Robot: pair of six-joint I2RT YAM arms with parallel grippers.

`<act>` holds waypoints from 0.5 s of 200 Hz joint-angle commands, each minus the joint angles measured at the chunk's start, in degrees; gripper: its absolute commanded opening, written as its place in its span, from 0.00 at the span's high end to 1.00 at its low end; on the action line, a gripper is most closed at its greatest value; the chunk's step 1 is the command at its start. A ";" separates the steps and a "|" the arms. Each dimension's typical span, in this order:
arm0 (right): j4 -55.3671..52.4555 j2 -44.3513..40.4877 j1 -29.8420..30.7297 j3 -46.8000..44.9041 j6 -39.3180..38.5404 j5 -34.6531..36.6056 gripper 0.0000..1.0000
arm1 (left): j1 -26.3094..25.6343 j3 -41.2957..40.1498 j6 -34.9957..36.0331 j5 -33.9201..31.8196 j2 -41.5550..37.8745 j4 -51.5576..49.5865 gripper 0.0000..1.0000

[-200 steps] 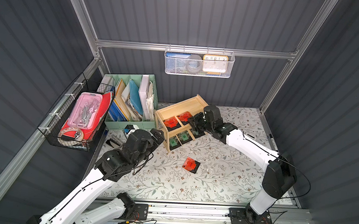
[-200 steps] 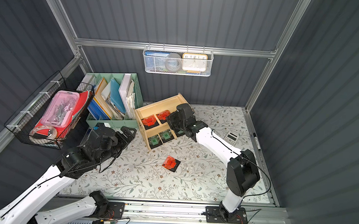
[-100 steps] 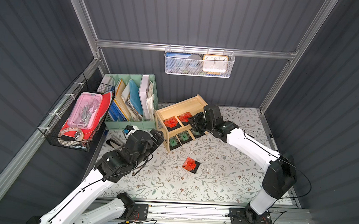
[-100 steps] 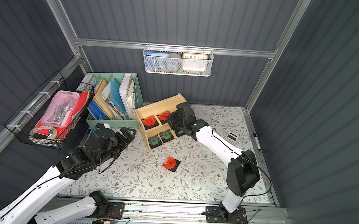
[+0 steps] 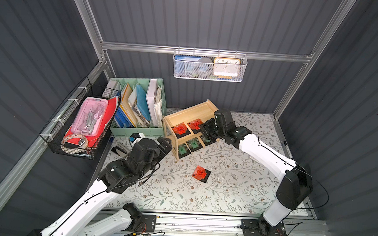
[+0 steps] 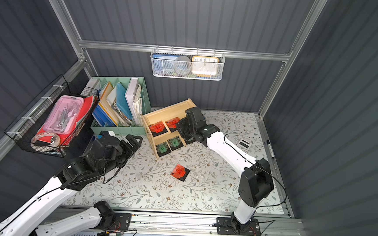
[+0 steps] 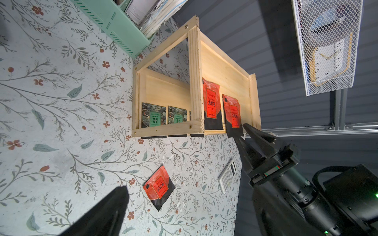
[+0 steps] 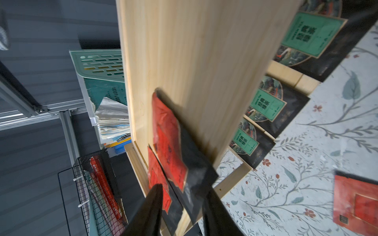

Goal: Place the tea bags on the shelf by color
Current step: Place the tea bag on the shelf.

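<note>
The wooden shelf (image 5: 190, 114) (image 7: 225, 75) stands at the back beside the file organizer. Two red tea bags (image 5: 180, 129) (image 5: 194, 124) lie on its top board. Green tea bags (image 5: 182, 148) (image 8: 266, 104) fill the lower board. My right gripper (image 5: 205, 131) (image 8: 183, 190) is at the top board's front right, its jaws apart on either side of one red bag's black edge (image 8: 196, 177). Another red tea bag (image 5: 200, 173) (image 7: 158, 187) lies on the mat. My left gripper (image 5: 164, 144) hovers open and holds nothing, left of the shelf.
A mint-green file organizer (image 5: 138, 110) stands left of the shelf. A black wire basket (image 5: 85, 125) hangs on the left wall and a white mesh basket (image 5: 210, 66) on the back wall. A calculator (image 6: 244, 144) and a pen (image 6: 270, 149) lie at the mat's right.
The right gripper's jaws have spread wider around the red bag's edge on the top board. The left arm has stayed still.
</note>
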 commanded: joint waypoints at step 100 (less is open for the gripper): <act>-1.35 0.07 0.37 0.53 -1.13 -0.37 0.62 | 0.48 -1.33 0.08 -0.92 -0.66 -0.27 0.00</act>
